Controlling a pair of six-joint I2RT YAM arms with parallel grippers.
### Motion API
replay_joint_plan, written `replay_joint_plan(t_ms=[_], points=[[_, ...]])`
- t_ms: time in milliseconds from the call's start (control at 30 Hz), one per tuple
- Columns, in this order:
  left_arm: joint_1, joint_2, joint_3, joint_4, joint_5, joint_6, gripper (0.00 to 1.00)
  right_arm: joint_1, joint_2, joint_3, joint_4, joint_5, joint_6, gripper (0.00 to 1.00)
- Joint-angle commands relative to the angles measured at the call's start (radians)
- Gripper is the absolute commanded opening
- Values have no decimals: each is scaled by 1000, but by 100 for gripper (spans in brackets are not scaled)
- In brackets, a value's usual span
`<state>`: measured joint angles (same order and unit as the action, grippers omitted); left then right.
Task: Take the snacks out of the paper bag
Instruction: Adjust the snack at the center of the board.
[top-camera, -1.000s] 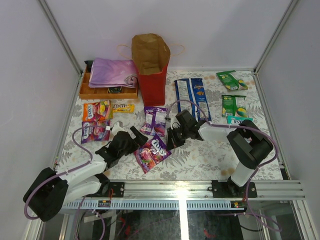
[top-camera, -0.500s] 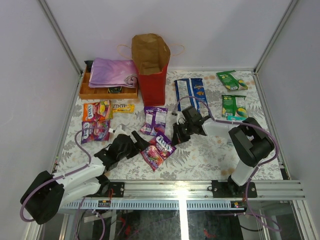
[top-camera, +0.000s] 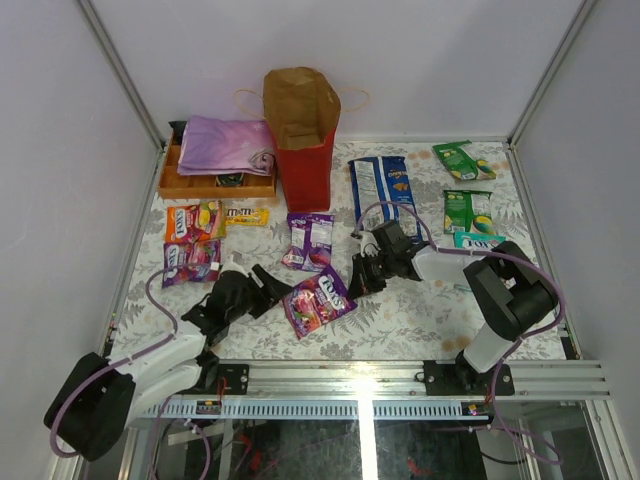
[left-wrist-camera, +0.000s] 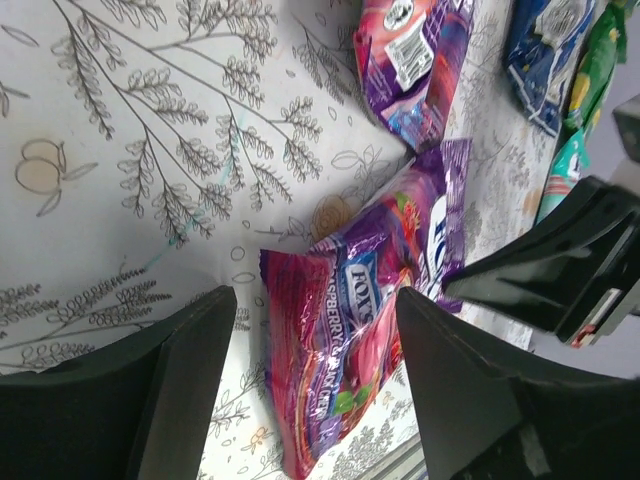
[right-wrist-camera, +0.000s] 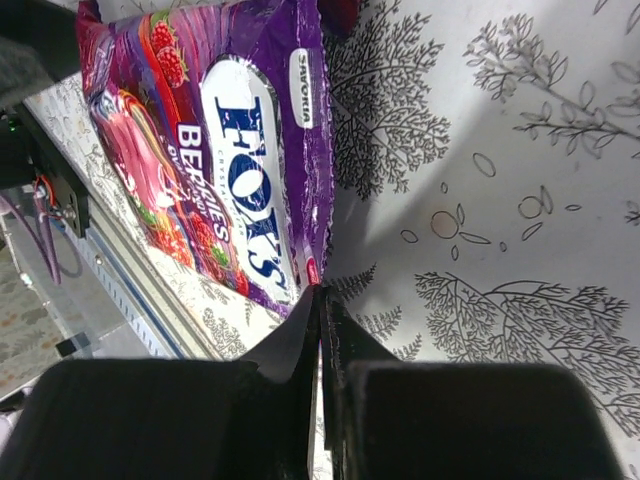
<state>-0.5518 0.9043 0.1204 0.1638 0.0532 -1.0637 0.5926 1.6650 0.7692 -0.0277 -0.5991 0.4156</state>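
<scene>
One purple packet (top-camera: 318, 300): right gripper (top-camera: 359, 284) pinching corner, left gripper (top-camera: 274, 285) open

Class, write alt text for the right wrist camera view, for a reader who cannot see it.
A purple Fox's Berries candy packet lies flat on a leaf-printed tablecloth, and the right gripper, shut, touches the packet's corner nearest the camera with its fingertips.
</scene>
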Motion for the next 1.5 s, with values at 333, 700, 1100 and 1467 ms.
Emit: replay_joint_plan(t_ms=[333,700,1100,1467], points=[[108,277,-66,133,57,64,61,-5,-14,-51,84,-97,45,0],[133,300,-76,127,56,59,15,-4,-6,-51,87,-110,48,0],[132,343,-48,96,60,67,0,-113,4,-102,106,-72,123,0],[132,342,-22,70,43,59,0,-183,4,-204,95,-80,179,0]])
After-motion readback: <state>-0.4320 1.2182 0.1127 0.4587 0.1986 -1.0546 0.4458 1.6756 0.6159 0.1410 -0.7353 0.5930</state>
